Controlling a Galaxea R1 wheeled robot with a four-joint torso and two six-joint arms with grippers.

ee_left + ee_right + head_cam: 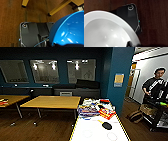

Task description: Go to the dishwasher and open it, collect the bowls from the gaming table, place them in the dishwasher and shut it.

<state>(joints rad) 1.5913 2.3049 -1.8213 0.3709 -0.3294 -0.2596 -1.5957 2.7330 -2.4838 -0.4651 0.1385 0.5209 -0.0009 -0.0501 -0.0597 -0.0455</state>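
Your left gripper's own state cannot be told, but a bright-blue bowl [67,30] sits large right at the wrist, above brown wood floor [11,15] and yellow table legs [58,8]. Your right gripper likewise cannot be told; a white bowl [105,31] looms close against it over dark floor. In your head view the gaming table [98,130], a white worktop with yellow edging, fills the lower centre, with game boxes [96,109] at its far end. Wooden tables [51,102] stand centre left. A person [153,84] stands at the right edge.

game boxes [96,109] crowding gaming table's [82,132] far end
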